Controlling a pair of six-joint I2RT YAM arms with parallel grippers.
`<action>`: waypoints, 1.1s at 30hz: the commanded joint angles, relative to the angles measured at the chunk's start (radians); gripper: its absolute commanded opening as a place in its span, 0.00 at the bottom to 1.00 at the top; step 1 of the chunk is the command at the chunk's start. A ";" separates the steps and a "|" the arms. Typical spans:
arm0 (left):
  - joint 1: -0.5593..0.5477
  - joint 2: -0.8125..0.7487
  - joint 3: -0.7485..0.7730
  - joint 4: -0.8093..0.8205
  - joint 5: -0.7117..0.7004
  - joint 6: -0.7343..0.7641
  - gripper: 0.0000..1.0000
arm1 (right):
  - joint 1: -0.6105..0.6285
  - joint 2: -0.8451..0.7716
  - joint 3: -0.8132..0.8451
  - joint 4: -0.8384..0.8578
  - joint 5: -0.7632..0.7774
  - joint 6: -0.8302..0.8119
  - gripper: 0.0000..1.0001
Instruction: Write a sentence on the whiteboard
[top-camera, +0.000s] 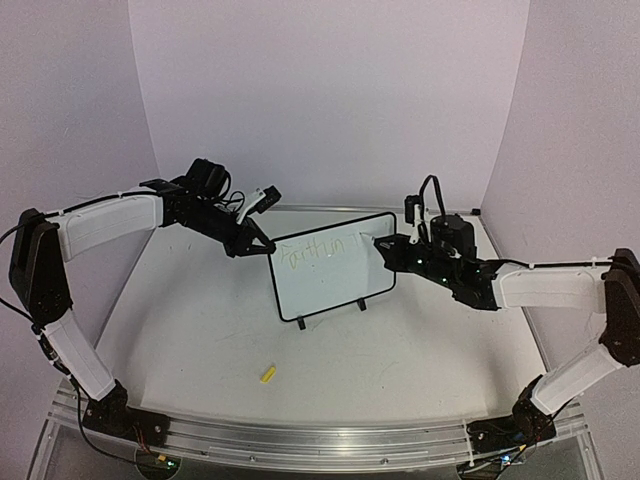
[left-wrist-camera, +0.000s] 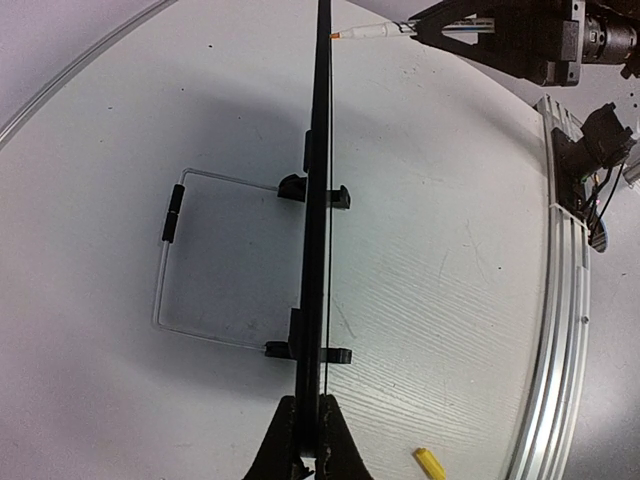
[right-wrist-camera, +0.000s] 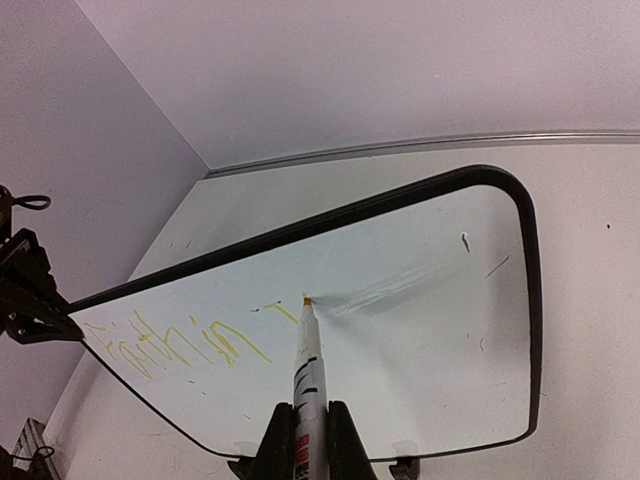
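Describer: Aluminium rail (top-camera: 320, 440) is seen along the near edge of the table (top-camera: 180, 330), with a small yellow cap (top-camera: 267, 374) left lying just beyond it.

Listener: Where is the whiteboard (top-camera: 340, 285) placed?

Describer: It is stood upright on two clip feet, mid-table, between both arms. Its left edge, near the top, is pinched by the closed left gripper (top-camera: 266, 247).

Listener: And the right gripper (top-camera: 383, 245)?

Describer: It is clamped tight on a marker (right-wrist-camera: 307, 365), whose tip is pressed to the board beside the sentence (right-wrist-camera: 180, 345), written in faint yellow cursive.
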 joint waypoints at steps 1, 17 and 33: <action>-0.021 0.041 -0.020 -0.121 -0.054 0.042 0.00 | -0.003 0.017 0.002 0.008 0.012 0.007 0.00; -0.021 0.049 -0.018 -0.121 -0.054 0.042 0.00 | -0.002 0.075 -0.040 0.012 -0.064 0.052 0.00; -0.021 0.049 -0.015 -0.120 -0.081 0.034 0.00 | -0.016 -0.101 -0.066 0.003 -0.048 0.065 0.00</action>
